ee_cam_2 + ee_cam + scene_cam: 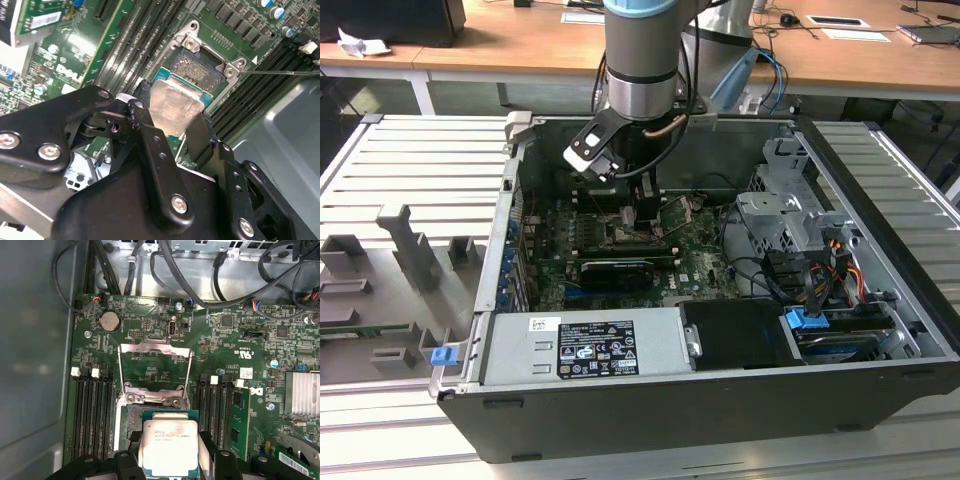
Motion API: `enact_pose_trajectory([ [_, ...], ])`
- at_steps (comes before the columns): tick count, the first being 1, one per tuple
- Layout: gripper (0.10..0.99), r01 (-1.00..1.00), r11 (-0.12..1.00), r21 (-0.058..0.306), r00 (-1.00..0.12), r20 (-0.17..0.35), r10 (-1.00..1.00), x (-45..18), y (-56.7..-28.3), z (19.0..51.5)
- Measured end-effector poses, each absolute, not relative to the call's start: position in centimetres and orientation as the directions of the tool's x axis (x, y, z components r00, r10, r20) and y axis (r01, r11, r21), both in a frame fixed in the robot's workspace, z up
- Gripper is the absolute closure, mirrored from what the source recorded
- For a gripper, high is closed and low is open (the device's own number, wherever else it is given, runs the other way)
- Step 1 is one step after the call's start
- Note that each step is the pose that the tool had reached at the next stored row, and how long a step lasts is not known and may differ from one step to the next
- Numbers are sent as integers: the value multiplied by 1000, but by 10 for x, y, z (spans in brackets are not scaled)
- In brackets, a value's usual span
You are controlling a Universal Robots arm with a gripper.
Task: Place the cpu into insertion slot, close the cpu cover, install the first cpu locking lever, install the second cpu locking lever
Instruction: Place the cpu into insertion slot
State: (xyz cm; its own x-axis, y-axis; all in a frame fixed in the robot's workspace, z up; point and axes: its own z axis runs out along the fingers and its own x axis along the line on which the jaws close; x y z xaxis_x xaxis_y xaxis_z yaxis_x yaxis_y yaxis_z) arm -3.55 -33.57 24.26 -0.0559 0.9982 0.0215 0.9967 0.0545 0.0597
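Kicking off at the exterior view's left: grey fixture tray (pixel 400 270) on the slatted tabletop (pixel 420 165), well apart from the pincer (pixel 628 220), no part in this. Next along, the open computer case (pixel 670 425), pincer reaching down inside over the green motherboard (pixel 705 262). Drive cage (pixel 785 215) near the pincer on the exterior view's right, clear of it.

In both wrist views: pincer closed down to chip width, fingers (pixel 152 142) pinching the cpu (pixel 170 442) by two opposite edges. Chip between the fingertips, over the insertion slot (pixel 129 422) and not seated by the look of it, with bare slot floor peeking out beside it and just past the tips. cpu cover (pixel 155 346) flipped open beyond the tips, out of the way. Long memory slots (pixel 92 415) flanking the pincer on both sides.

Main worry, imo: bent socket pins from a crooked or off-centre landing. Likely causes: chip edges not square with the metal rim, a release from too high, or a slip out of such a thin edge grip.

Orientation: lid and print facing up, contacts down, roughly level with the board (can't rule out a small tilt). Nearly square; slightly longer side seemingly running out along the fingers, parallel with the memory slots, far edge pointing at the open cover.
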Motion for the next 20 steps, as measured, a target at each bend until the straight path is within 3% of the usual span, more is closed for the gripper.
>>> enact_pose_trajectory([
  [20, 557, 998, 17, 60, -18, 22, 1000, -43, -330, 227],
])
